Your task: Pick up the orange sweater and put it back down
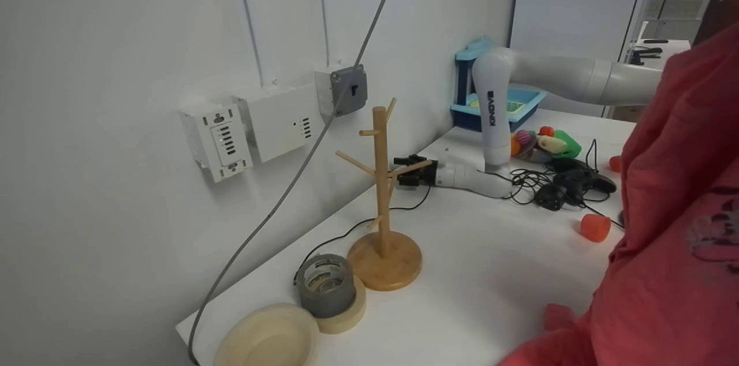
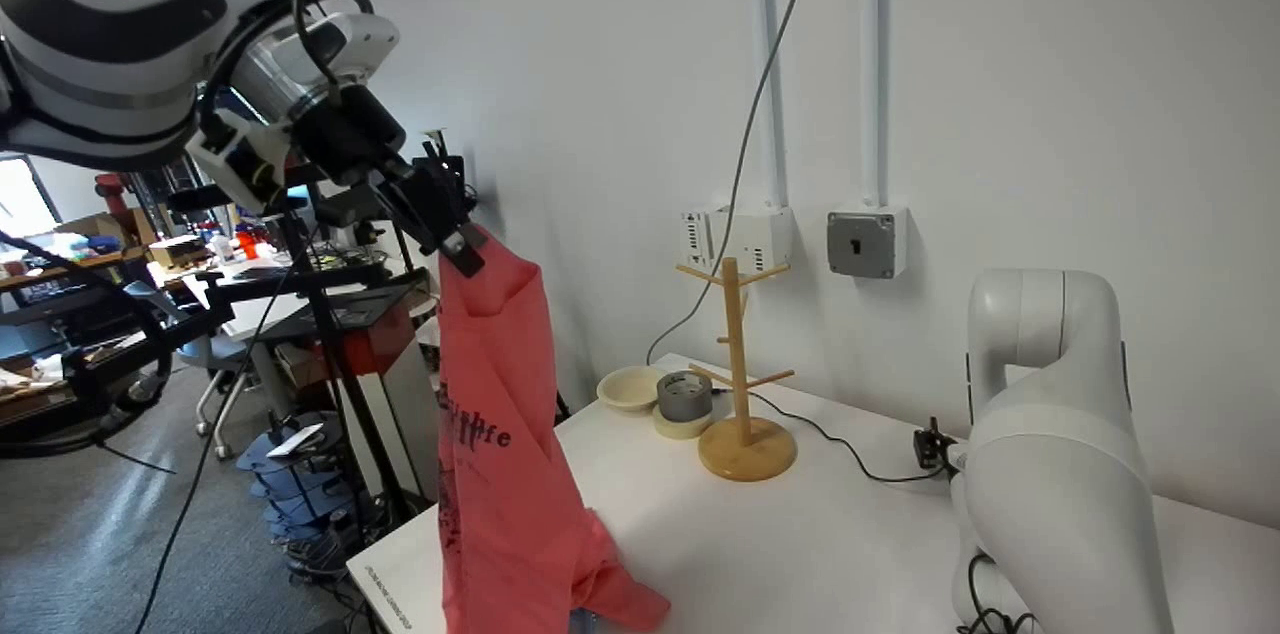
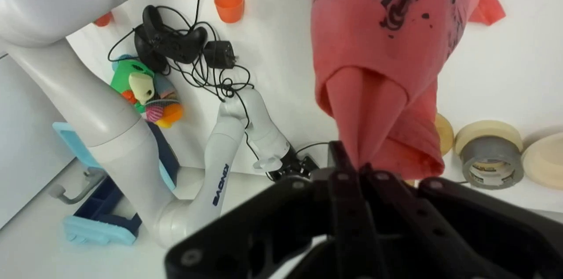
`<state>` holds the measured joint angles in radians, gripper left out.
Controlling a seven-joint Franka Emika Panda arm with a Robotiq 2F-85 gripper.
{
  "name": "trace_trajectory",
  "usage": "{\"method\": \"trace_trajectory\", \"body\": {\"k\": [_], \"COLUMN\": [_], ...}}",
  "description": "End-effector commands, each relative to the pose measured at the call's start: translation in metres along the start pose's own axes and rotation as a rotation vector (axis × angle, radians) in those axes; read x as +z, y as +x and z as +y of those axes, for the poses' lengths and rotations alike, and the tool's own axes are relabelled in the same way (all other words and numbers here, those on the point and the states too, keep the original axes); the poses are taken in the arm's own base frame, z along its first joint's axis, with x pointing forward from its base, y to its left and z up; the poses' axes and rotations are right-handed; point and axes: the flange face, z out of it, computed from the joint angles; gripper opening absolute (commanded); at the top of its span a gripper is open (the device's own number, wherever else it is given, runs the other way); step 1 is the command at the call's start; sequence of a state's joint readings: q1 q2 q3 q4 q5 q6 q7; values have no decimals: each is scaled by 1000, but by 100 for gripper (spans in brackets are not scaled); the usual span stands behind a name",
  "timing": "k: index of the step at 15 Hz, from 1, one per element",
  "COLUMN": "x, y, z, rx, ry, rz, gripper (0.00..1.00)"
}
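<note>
While my end effector pinches orange sweater by bunched upper end, I see it hanging over counter. Wooden mug tree upright, just beside stacked tape rolls.

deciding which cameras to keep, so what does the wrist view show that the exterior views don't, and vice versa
Only the wrist view shows a grey hook-shaped piece. Only the exterior views, both of them, show the grey switch box and the slanting grey cable. All share the orange sweater, the duct tape roll, the pale bowl and the white second arm. The pincer gripping the sweater shows in the wrist view and in an exterior view.
</note>
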<state>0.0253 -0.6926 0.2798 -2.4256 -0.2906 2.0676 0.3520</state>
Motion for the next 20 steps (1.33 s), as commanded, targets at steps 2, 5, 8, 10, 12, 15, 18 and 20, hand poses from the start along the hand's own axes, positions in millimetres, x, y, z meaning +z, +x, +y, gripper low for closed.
{"method": "trace_trajectory", "body": {"k": [2,5,8,10,12,15,18,20], "x": [92,158,222,251,273,294,305,310], "y": [39,63,87,102,117,136,149,155], "z": [-6,-12,-19,-22,-23,-25,-28,-31], "rx": [-3,18,48,75,115,177,233,266], "ry": [38,53,56,42,30,-3,-35,-46], "rz": [-77,-60,-20,20,57,101,134,146], "gripper": [0,0,0,0,0,0,0,0]}}
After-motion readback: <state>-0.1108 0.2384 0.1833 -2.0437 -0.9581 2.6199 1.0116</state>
